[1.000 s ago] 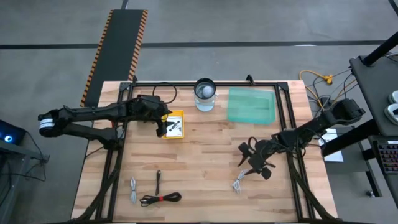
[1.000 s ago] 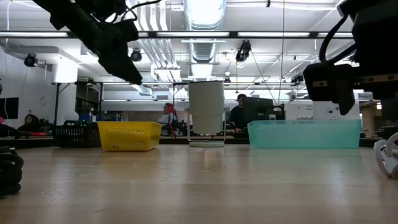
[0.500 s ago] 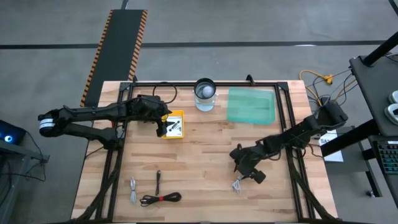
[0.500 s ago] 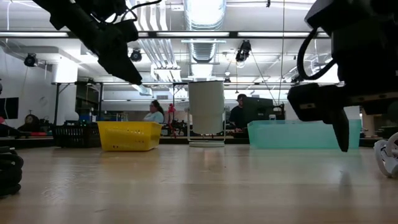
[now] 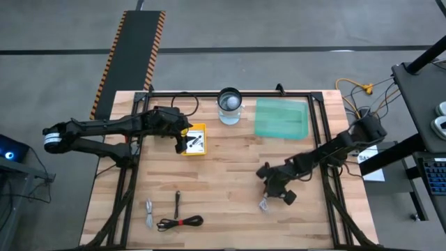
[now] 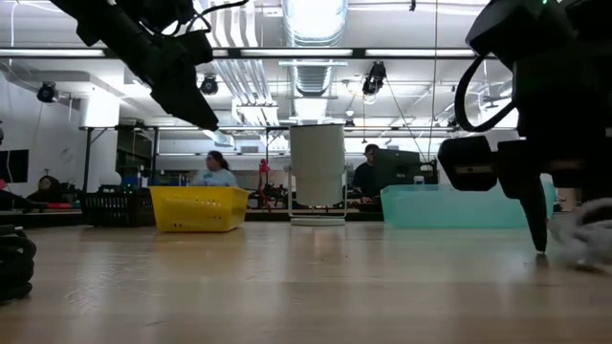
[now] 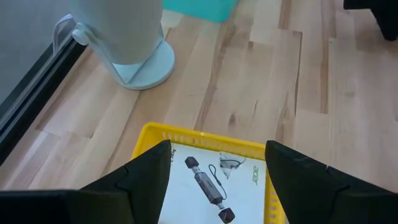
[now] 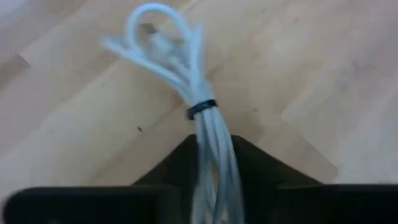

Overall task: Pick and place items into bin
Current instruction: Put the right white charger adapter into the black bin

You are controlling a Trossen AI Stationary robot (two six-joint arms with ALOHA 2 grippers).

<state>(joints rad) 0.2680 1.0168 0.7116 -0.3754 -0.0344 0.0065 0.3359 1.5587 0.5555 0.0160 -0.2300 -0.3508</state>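
Note:
A white cable bundle (image 8: 198, 118), tied with a dark band, lies on the wood table right of centre (image 5: 265, 205). My right gripper (image 5: 270, 196) stands down over it, shut on it. My left gripper (image 7: 217, 177) hangs open above the yellow bin (image 5: 201, 127) at the far left. The bin holds a white card with a small black stick (image 7: 206, 186). Near the table's front left lie a grey cable (image 5: 150, 213), a black stick (image 5: 178, 202) and a black cable coil with a red tie (image 5: 181, 222), all flat on the wood. My right gripper pinches the white cable bundle between its two fingers, just behind the dark band (image 8: 202, 107). The fingers come from above, slanting down, and lie along the bundle. The looped end (image 8: 158, 34) sticks out ahead of the fingertips and rests on the table.
A teal bin (image 5: 281, 118) and a white cylinder on a round base (image 5: 229, 106) stand along the far edge. Black frame rails (image 5: 322, 139) run along the table's sides. Bare wood spans the middle. People show in the room beyond the table.
My right gripper has moved toward the table's left edge and down to the tabletop over the white cable, and its fingers have shut on the bundle. My left gripper has kept still over the yellow bin.

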